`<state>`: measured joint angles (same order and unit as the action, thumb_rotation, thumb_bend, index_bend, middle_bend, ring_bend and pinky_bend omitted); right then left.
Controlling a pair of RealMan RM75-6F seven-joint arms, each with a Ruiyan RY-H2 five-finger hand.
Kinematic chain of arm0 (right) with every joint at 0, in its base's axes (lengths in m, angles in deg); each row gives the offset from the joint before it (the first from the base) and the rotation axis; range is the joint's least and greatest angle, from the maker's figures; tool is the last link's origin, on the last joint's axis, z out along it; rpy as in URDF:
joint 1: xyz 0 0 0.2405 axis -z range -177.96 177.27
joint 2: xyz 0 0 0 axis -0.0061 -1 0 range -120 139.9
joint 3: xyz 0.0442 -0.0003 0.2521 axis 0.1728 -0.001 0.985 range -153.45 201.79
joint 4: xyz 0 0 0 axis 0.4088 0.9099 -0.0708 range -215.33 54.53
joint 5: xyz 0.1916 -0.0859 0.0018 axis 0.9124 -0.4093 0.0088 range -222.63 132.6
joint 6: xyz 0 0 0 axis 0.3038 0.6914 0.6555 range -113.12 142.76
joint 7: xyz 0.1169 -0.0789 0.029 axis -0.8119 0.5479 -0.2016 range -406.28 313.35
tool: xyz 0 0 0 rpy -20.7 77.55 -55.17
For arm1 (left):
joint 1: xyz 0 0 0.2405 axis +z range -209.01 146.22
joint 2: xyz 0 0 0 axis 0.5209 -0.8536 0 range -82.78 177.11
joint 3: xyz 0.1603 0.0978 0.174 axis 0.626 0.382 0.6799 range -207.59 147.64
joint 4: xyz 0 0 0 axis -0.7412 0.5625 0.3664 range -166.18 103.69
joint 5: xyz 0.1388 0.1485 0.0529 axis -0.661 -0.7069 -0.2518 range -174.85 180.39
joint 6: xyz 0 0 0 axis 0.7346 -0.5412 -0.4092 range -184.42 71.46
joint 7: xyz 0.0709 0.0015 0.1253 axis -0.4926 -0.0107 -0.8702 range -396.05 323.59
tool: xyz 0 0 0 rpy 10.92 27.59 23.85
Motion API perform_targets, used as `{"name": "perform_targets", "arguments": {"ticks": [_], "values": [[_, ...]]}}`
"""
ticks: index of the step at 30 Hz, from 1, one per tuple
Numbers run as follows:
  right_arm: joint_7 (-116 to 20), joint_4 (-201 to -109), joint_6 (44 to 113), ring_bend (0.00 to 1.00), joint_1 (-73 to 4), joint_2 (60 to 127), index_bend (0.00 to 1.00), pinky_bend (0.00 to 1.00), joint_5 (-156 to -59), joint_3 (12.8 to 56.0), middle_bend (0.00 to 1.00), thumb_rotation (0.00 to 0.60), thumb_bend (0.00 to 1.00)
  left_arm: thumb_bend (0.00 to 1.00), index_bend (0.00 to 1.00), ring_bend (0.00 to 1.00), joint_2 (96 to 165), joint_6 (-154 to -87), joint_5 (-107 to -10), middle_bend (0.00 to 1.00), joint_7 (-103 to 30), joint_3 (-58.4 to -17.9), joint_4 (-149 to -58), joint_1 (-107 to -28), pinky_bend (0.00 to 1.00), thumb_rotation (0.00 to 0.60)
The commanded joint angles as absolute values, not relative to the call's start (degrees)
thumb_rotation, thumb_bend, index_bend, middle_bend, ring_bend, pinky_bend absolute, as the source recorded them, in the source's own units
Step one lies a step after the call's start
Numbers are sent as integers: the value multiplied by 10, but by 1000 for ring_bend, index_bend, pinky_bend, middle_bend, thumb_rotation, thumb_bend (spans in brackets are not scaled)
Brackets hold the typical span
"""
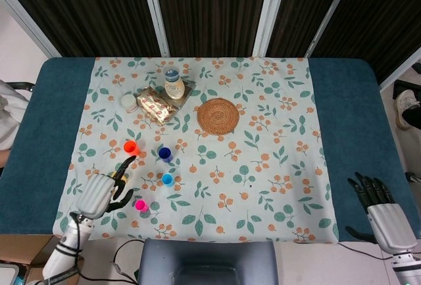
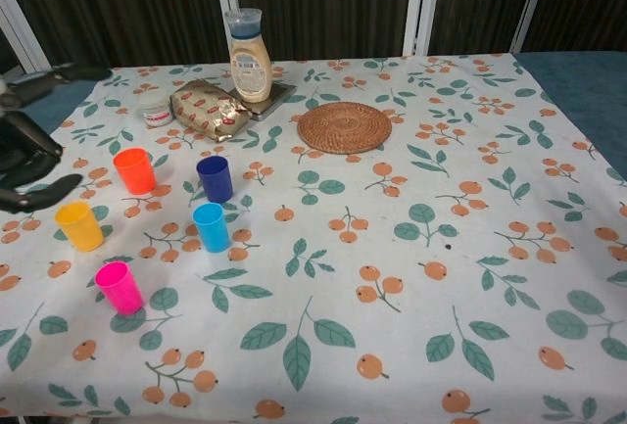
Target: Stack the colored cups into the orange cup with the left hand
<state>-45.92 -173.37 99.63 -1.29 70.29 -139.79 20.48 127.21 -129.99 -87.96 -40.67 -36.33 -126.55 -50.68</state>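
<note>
Five cups stand upright and apart on the left of the floral cloth: orange cup (image 1: 130, 147) (image 2: 134, 170), dark blue cup (image 1: 165, 154) (image 2: 215, 178), light blue cup (image 1: 168, 180) (image 2: 211, 226), pink cup (image 1: 140, 205) (image 2: 119, 287) and yellow cup (image 2: 78, 225). My left hand (image 1: 104, 191) (image 2: 27, 155) hovers over the yellow cup with fingers spread and holds nothing; it hides most of that cup in the head view. One finger points toward the orange cup. My right hand (image 1: 381, 211) rests open off the cloth's front right corner, seen in the head view only.
At the back left stand a sauce bottle (image 1: 174, 84) (image 2: 246, 55), a snack packet (image 1: 156, 105) (image 2: 209, 109) and a small white jar (image 1: 128, 101) (image 2: 152, 107). A round woven coaster (image 1: 218, 116) (image 2: 344, 126) lies near the middle. Blue table (image 1: 355, 120) borders the cloth.
</note>
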Motion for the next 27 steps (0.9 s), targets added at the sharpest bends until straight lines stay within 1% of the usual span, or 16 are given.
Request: {"name": "perform_targets", "arguments": {"ticks": [1, 6, 10, 19, 27], "values": [[-462, -1734, 995, 0, -14, 702, 0, 0, -1394, 207, 0, 600, 185, 393, 119, 1000, 1324, -1201, -740, 1000, -500, -433, -1305, -584, 1000, 600], [-465, -1735, 990, 0, -16, 699, 0, 0, -1388, 209, 0, 600, 185, 384, 186, 1000, 1392, -1190, -654, 1000, -576, -473, -1257, -633, 1000, 600], [-469, -1736, 991, 0, -16, 697, 0, 0, -1386, 210, 0, 600, 185, 385, 206, 1000, 1426, -1177, -595, 1000, -611, -489, -1207, -663, 1000, 600], [-469, -1737, 989, 0, -16, 697, 0, 0, -1383, 210, 0, 600, 185, 381, 234, 1000, 1484, -1177, -553, 1000, -635, -489, -1117, -703, 1000, 600], [-477, -1737, 994, 0, -15, 693, 0, 0, -1384, 211, 0, 600, 185, 374, 242, 1000, 1504, -1166, -522, 1000, -656, -474, -1076, -718, 1000, 600]]}}
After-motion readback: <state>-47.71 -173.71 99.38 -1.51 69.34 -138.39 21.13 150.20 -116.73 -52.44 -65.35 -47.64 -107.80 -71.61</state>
